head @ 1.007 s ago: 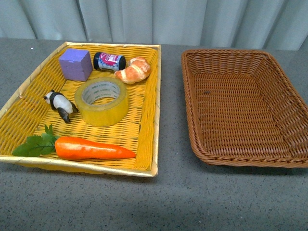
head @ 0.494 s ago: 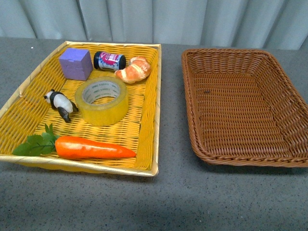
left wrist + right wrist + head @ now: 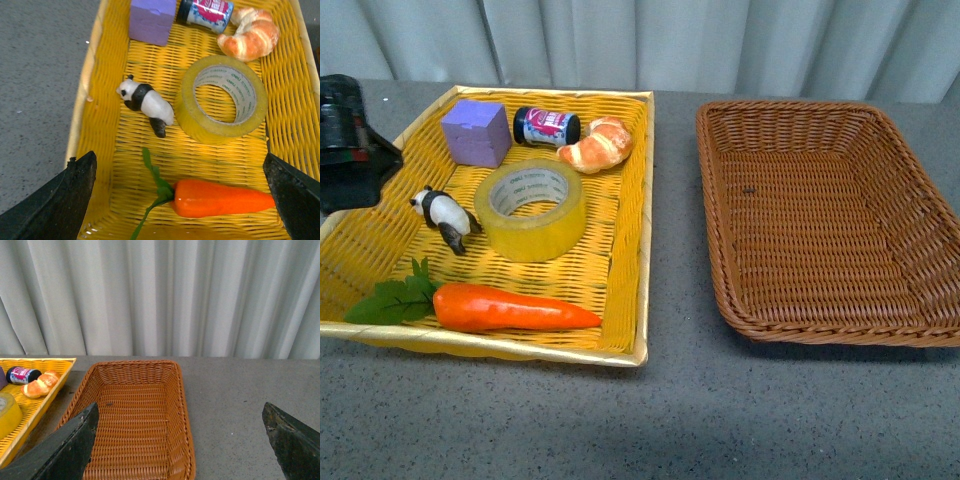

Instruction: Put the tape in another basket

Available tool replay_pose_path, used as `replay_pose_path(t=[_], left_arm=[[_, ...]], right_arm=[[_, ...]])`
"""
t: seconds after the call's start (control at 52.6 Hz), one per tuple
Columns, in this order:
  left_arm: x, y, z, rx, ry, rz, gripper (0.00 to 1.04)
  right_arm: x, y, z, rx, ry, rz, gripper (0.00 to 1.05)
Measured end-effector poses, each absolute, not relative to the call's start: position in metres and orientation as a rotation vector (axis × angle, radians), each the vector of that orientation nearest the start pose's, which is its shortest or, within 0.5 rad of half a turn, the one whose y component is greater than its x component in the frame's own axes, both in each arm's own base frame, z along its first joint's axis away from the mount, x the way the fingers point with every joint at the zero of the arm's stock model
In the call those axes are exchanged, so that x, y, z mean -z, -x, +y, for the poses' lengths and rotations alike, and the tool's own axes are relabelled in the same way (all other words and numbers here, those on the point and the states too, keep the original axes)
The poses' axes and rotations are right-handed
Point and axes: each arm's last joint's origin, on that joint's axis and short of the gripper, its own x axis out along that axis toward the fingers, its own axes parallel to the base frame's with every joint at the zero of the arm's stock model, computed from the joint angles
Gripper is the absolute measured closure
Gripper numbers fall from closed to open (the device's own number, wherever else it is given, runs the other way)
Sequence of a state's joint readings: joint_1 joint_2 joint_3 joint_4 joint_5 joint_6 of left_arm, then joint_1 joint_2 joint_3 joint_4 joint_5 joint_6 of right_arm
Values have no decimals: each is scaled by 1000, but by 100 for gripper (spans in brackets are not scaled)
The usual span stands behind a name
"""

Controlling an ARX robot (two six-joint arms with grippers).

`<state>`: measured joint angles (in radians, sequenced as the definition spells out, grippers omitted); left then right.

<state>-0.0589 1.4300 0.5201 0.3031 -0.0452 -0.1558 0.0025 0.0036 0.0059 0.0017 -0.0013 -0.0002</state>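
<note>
The tape (image 3: 532, 238), a yellowish roll, lies flat in the middle of the yellow tray (image 3: 642, 200). It also shows in the left wrist view (image 3: 186, 112) and at the edge of the right wrist view (image 3: 7, 416). The dark brown basket (image 3: 820, 215) stands empty to the right, and shows in the right wrist view (image 3: 132, 425). My left arm (image 3: 348, 140) hangs over the tray's left side. My left gripper (image 3: 179, 165) is open and empty, above the carrot, short of the tape. My right gripper (image 3: 180, 407) is open and empty, in front of the brown basket.
In the yellow tray with the tape lie a purple cube (image 3: 477, 132), a small dark jar (image 3: 547, 127), a croissant (image 3: 598, 146), a toy panda (image 3: 445, 215) close to the tape's left, and a carrot (image 3: 510, 308) in front. A grey curtain (image 3: 720, 40) hangs behind the table.
My left arm has come into the front view at the left edge, over the yellow tray. The objects and both baskets have not moved.
</note>
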Motion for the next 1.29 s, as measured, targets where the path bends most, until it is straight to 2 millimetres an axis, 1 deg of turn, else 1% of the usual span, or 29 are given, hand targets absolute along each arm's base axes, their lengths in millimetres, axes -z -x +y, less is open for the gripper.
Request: replay_pose_path(t=[0.152,0.247,0.494,0.608,0.703,0.836,0.912,1.026,1.121,1.292], left_arm=[[-145,-287,-21,-13,97,685,6],[-138,-304,-29,12,76,742,6],[-122,-331,-46,6,25,839,6],[-116,-347,-59,4,-2,864,6],[-114,-361,-70,35,-33,861,6],[-113,-381,-78,64,-69,855,6],[-111,-391,-77,81,-98,856,6],[-111,-402,-68,83,-131,855,6],[-109,-406,-63,83,-136,860,6],[-99,-412,-56,89,-153,887,6]], right_arm=[[-165,-98,0,-4,0,-4,9],[-165,-98,0,-4,0,-4,9],[-165,-98,0,-4,0,-4,9],[-165,-98,0,-4,0,-4,9],[-165,-98,0,-4,0,-4,9],[-165,-98,0,-4,0,-4,9],[-165,-98,0,-4,0,-4,9],[-165,-98,0,-4,0,-4,9],[-165,-98,0,-4,0,-4,9],[-165,-98,0,-4,0,-4,9]])
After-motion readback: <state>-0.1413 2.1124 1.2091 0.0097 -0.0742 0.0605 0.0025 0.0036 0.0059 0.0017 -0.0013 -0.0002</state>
